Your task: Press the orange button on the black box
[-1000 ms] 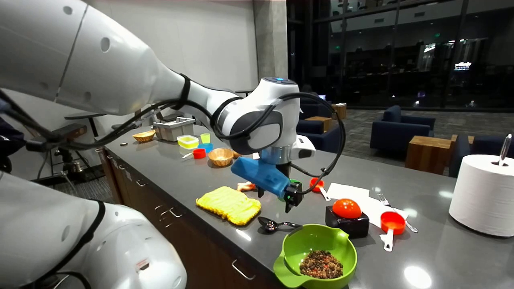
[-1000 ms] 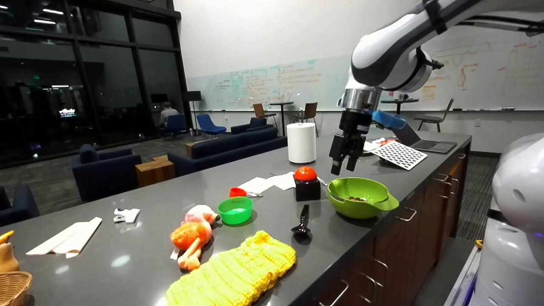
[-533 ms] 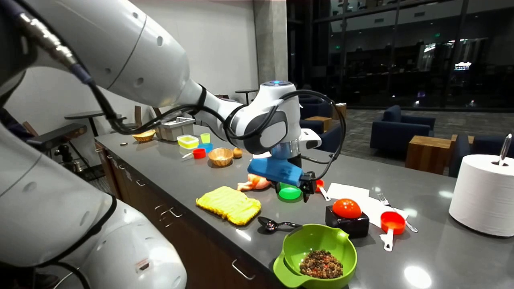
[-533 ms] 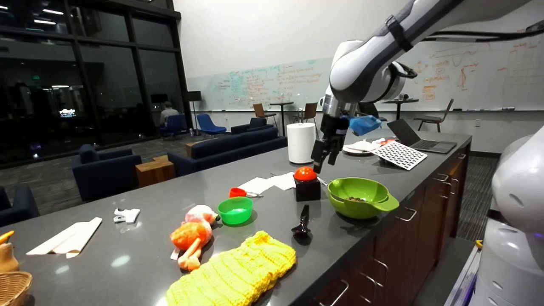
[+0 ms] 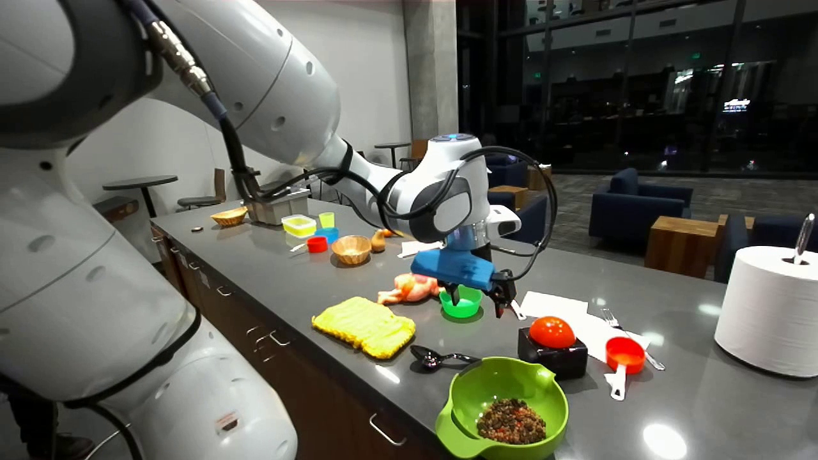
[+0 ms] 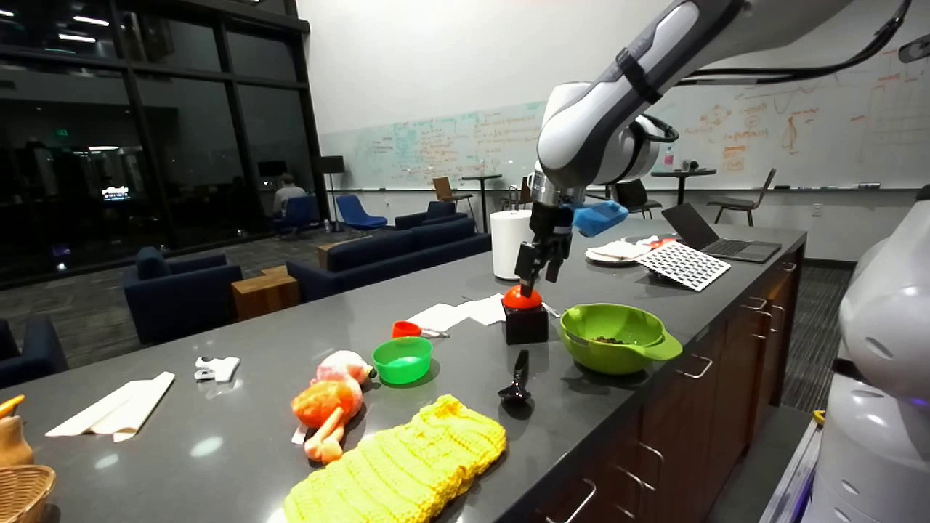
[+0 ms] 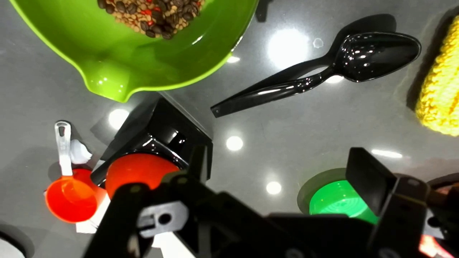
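Observation:
The orange button (image 5: pixel 553 332) is a large round dome on the small black box (image 5: pixel 555 359), which stands on the grey counter. In an exterior view one fingertip overlaps the top of the button (image 6: pixel 520 299), above the black box (image 6: pixel 526 327). My gripper (image 5: pixel 477 306) hangs to the left of the button and higher, with a visible gap between them. The gripper (image 7: pixel 283 163) is open and empty in the wrist view. There the button (image 7: pixel 138 172) sits beside and partly behind the left finger, and the box (image 7: pixel 168 129) is partly covered.
The green bowl of brown pellets (image 5: pixel 463 441) stands close to the box, at the counter's front edge. A black spoon (image 5: pixel 434 358), yellow cloth (image 5: pixel 364 326), small green bowl (image 5: pixel 461 308) and red measuring cup (image 5: pixel 625 354) lie around. A paper towel roll (image 5: pixel 767 306) stands further off.
My gripper has moved right in one exterior view and left in another, reaching further over the counter beside the button. The fingers stay open. The box and button have not moved.

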Available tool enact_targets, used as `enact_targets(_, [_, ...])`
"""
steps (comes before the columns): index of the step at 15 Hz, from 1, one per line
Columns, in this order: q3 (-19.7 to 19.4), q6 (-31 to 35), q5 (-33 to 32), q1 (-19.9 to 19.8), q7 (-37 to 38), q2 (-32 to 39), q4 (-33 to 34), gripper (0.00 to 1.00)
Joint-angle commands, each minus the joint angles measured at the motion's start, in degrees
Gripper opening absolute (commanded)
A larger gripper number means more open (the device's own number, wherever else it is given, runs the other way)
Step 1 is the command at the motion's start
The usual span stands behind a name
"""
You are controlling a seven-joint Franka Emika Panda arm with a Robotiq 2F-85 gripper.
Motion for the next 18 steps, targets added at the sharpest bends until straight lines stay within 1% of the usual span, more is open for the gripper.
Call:
enact_targets(1, [0.11,-0.49,-0.10,-0.29,-0.08,0.48,0.68,1.00])
enact_targets(4, [-0.70,-1.81,-0.02,0.03,-2.59,2.31,2.25,1.00])
enact_targets(10, [-2.35,-4.70,0.16,-0.05,-10.50,8.16,7.80,1.00])
enact_targets(15, [-2.58,-5.80,0.33,-0.80,-14.13,14.42,14.43,1.00])
enact_targets(18, [-2.59,-6.99,2.30,-1.41,-16.21,18.16,19.35,1.00])
